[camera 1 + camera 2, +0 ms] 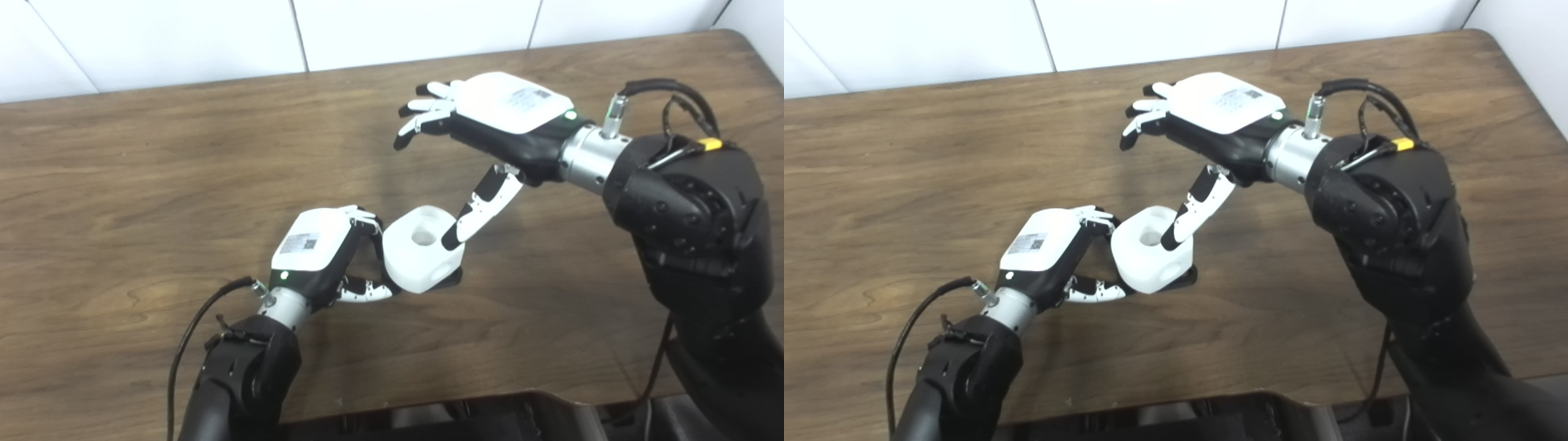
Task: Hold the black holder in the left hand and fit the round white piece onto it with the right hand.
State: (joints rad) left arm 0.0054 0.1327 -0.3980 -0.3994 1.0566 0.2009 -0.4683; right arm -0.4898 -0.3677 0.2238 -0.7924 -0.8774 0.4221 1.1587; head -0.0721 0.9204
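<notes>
White piece seated on holder, centre of frame, above brown wooden table.

Left hand clamped around rounded white plastic piece with black holder peeking beneath its lower right edge. Right hand at upper right, fingers spread and holding nothing, thumb tip resting by the piece's top hole.
</notes>
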